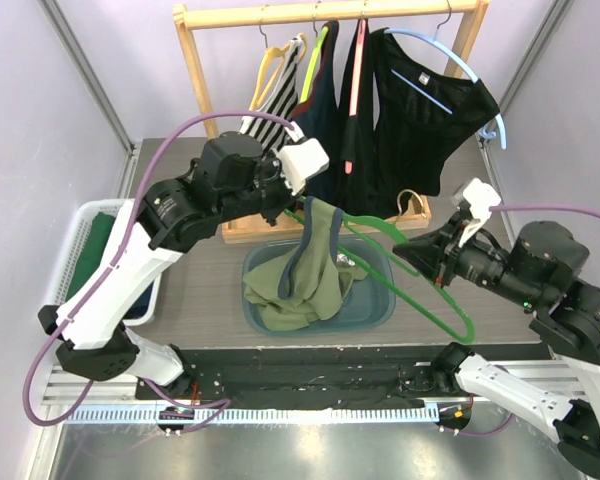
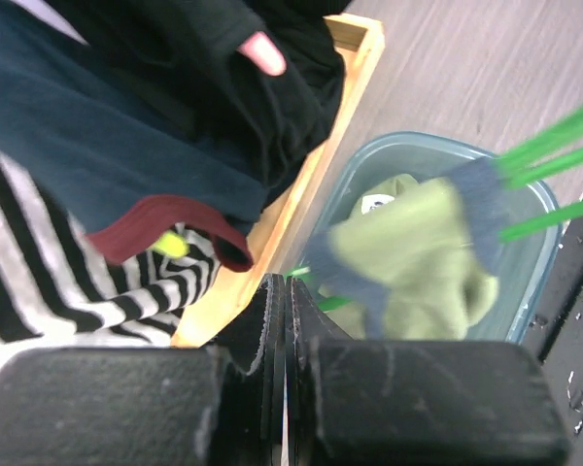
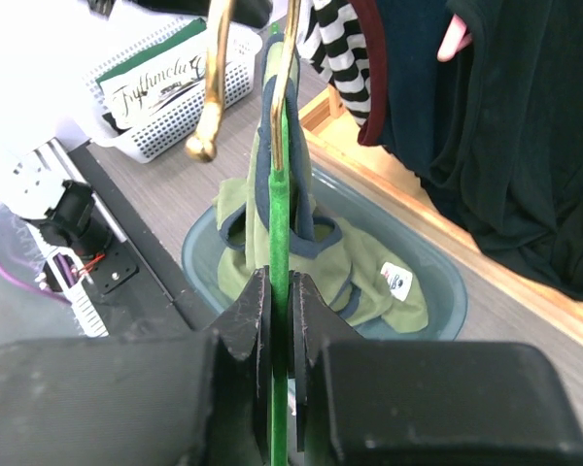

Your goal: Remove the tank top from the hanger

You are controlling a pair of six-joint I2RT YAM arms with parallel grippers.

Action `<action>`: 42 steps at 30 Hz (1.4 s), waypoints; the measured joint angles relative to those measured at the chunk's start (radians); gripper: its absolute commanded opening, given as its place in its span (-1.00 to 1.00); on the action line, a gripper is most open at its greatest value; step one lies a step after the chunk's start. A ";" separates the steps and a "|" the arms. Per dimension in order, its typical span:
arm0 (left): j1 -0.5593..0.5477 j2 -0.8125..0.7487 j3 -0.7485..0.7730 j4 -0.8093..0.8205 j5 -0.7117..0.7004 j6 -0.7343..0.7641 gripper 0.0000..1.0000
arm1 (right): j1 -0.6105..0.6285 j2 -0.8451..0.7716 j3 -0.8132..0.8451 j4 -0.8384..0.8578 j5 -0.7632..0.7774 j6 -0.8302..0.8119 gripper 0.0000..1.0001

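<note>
The olive-green tank top [image 1: 315, 275] with navy trim hangs by one strap from the tip of a green hanger [image 1: 430, 300], and its body is heaped in a blue-grey tub [image 1: 380, 310]. My right gripper [image 1: 412, 256] is shut on the hanger's bar, seen edge-on in the right wrist view [image 3: 279, 194] with the tank top [image 3: 335, 267] below it. My left gripper [image 1: 283, 203] is next to the raised strap. In the left wrist view its jaws are pressed together [image 2: 284, 291] with nothing visible between them, and the tank top [image 2: 418, 262] and hanger [image 2: 554, 136] lie beyond.
A wooden clothes rack [image 1: 195, 90] stands behind the tub with a black top [image 1: 420, 110], a navy top and a striped top [image 1: 275, 100] on hangers. A white basket [image 1: 85, 250] with dark green fabric sits at the left. The green hanger's gold hook is in front of the rack base.
</note>
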 measured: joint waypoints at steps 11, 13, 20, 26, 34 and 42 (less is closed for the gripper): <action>0.024 -0.057 -0.126 -0.005 0.214 -0.106 0.49 | 0.000 -0.027 -0.007 -0.014 0.006 0.013 -0.98; 0.024 -0.053 -0.138 -0.016 0.260 -0.130 0.50 | 0.000 -0.014 -0.004 -0.014 0.006 0.013 -0.98; 0.024 -0.041 -0.140 -0.013 0.323 -0.176 0.36 | 0.000 0.014 0.013 -0.012 0.005 0.012 -0.98; 0.024 0.036 -0.114 0.001 0.326 -0.203 -0.34 | 0.000 0.016 0.014 -0.012 0.002 0.012 -0.98; 0.024 0.071 -0.085 0.011 0.293 -0.206 -1.00 | 0.000 0.015 0.014 -0.012 0.003 0.012 -0.98; 0.024 0.051 -0.003 0.002 0.253 -0.171 -1.00 | 0.000 -0.012 0.013 -0.002 0.013 0.013 -0.98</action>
